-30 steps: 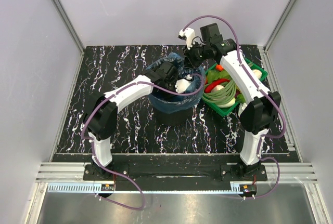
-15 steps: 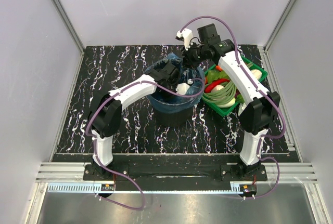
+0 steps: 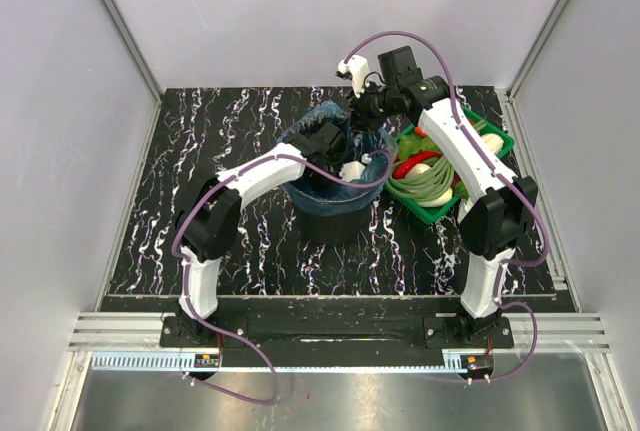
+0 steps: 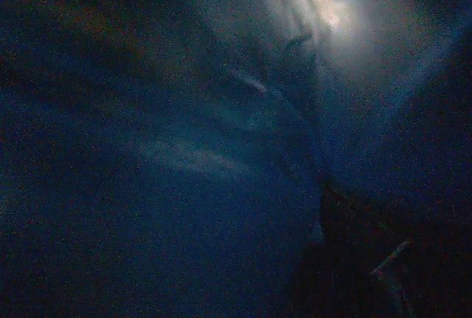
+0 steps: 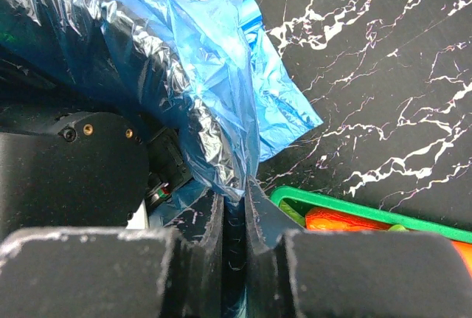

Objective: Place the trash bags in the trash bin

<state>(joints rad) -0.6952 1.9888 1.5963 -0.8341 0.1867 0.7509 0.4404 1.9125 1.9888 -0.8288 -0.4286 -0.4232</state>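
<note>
Bag: trash bag [image 5: 214, 60], thin blue film, looks weightless and slippery, best taken by its edge; draped over the trash bin [image 3: 335, 223] rim | Grip: right gripper [image 5: 234, 204] pinches that edge at the bin's far rim; left gripper [image 3: 335, 156] spread wide inside the bin | Views: right wrist shows the pinch; left wrist only dark blue film

Trash bin [image 3: 335, 226]: matte black cylinder, upright, table centre. Trash bag [image 5: 199, 67]: blue translucent film, wrinkled, draped over rim; loose flap outside at 12–1 o'clock.
</note>
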